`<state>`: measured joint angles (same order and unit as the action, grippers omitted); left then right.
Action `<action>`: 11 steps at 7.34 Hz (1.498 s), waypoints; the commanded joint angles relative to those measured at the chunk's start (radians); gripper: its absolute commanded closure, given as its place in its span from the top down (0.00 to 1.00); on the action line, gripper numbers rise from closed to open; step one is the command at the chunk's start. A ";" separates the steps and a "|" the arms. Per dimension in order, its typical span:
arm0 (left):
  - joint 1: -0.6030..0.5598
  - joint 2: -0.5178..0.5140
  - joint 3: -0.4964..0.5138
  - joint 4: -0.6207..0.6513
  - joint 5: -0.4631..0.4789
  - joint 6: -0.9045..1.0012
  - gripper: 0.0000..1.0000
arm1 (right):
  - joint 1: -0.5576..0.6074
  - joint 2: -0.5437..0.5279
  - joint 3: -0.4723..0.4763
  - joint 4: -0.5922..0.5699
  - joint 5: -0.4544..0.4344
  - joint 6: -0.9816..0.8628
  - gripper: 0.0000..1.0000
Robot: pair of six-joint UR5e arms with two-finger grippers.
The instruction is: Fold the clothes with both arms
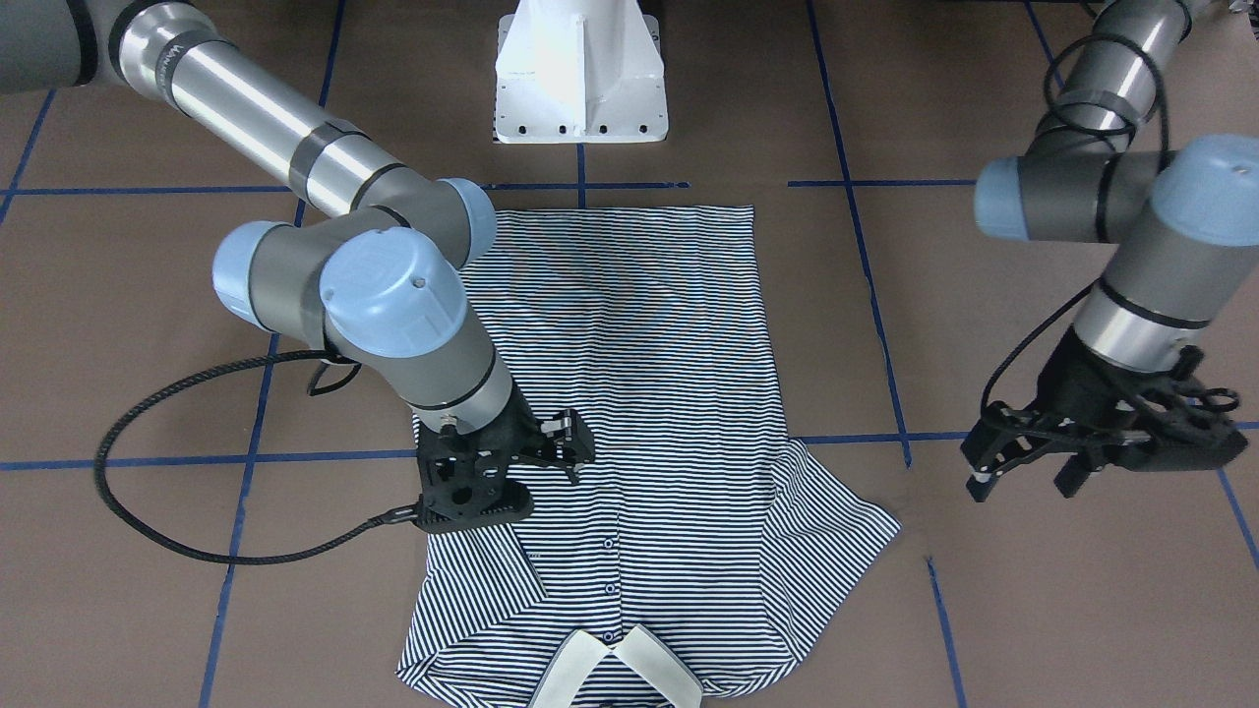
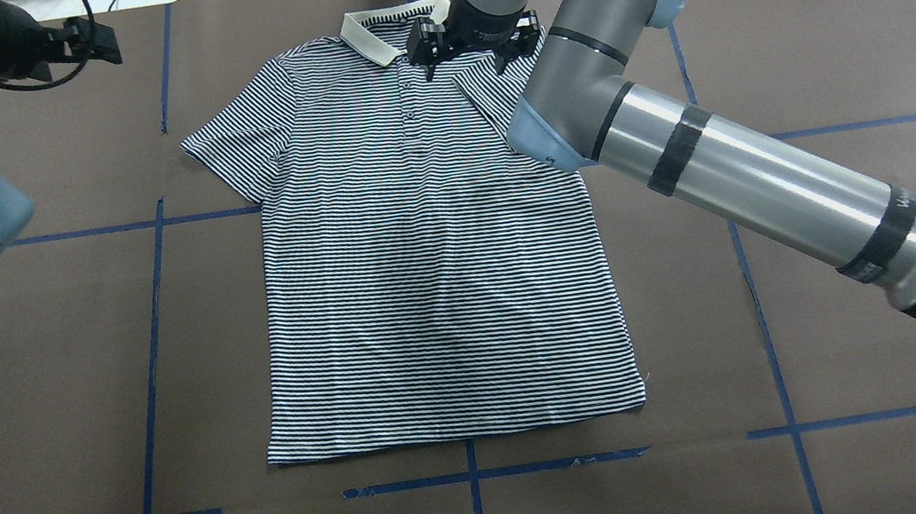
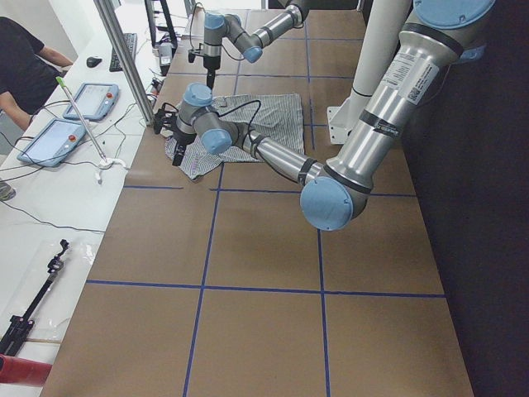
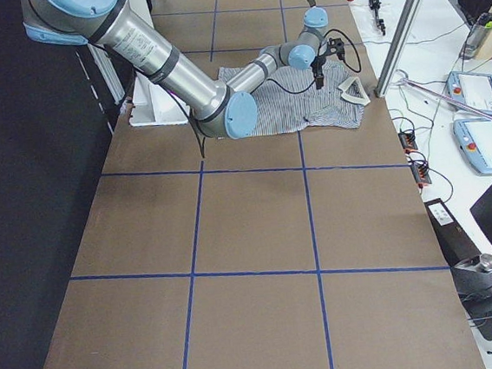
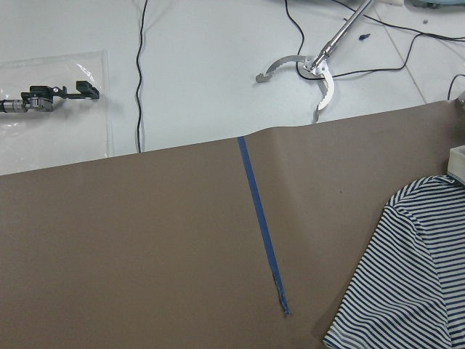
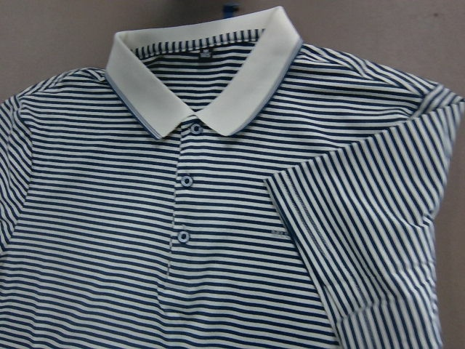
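If our black right pincer (image 1: 570, 447), jaws apart over the navy-and-white striped polo shirt (image 1: 639, 374), snags, the folded sleeve (image 1: 477, 590) could unfold. Our left pincer (image 1: 1021, 480) is also apart.

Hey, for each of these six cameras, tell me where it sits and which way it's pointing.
Front-facing: across the table, facing the white base; right arm view-left, left arm view-right.
Overhead: behind the robot, looking forward-down; right gripper over the polo shirt.
Exterior left: table's end; left arm near.
Exterior right: opposite end; right arm near.
Left wrist: down at blue tape and a sleeve; no robot part.
Right wrist: down at the white collar; no robot part.
Shared: front-facing and overhead show the shirt from opposite ends.
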<state>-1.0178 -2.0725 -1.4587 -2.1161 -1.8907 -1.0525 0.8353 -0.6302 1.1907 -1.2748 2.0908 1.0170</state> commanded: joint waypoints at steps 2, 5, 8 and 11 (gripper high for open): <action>0.155 -0.092 0.222 -0.067 0.290 -0.165 1.00 | 0.068 -0.127 0.142 -0.133 0.032 -0.008 1.00; 0.197 -0.117 0.314 -0.136 0.314 -0.161 0.99 | 0.077 -0.155 0.173 -0.132 0.028 -0.014 1.00; 0.220 -0.118 0.331 -0.143 0.311 -0.161 0.95 | 0.076 -0.158 0.171 -0.130 0.026 -0.014 1.00; 0.220 -0.118 0.330 -0.143 0.306 -0.159 0.70 | 0.074 -0.164 0.165 -0.121 0.022 -0.015 1.00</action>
<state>-0.7983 -2.1905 -1.1285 -2.2593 -1.5833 -1.2123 0.9103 -0.7925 1.3572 -1.3994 2.1143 1.0022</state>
